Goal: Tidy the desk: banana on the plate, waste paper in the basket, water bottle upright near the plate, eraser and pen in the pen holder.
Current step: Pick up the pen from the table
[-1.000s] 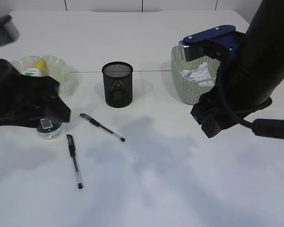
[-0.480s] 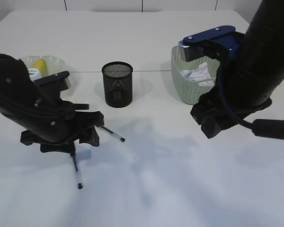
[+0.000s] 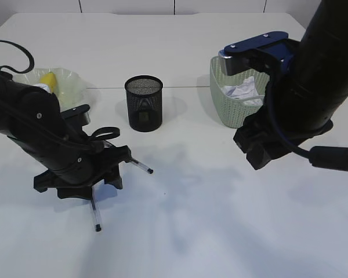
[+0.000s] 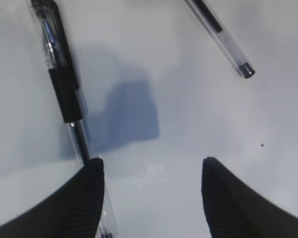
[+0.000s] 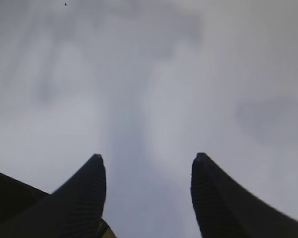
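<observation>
The left gripper (image 4: 151,171) hangs over the desk (image 3: 220,231) with fingers spread, empty, one fingertip above a pen (image 4: 64,94); a second pen (image 4: 221,37) lies nearby. The right gripper (image 5: 146,166) is spread and empty. The pen holder (image 3: 144,103) stands behind

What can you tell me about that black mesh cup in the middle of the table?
The pen holder is a black cylinder of fine metal-looking mesh with a solid rim around its open top. It stands upright on the white desk, near the seam, between the plate and the basket. Nothing touches it. Something pale shows faintly through the mesh low inside; what, I cannot tell.
</observation>
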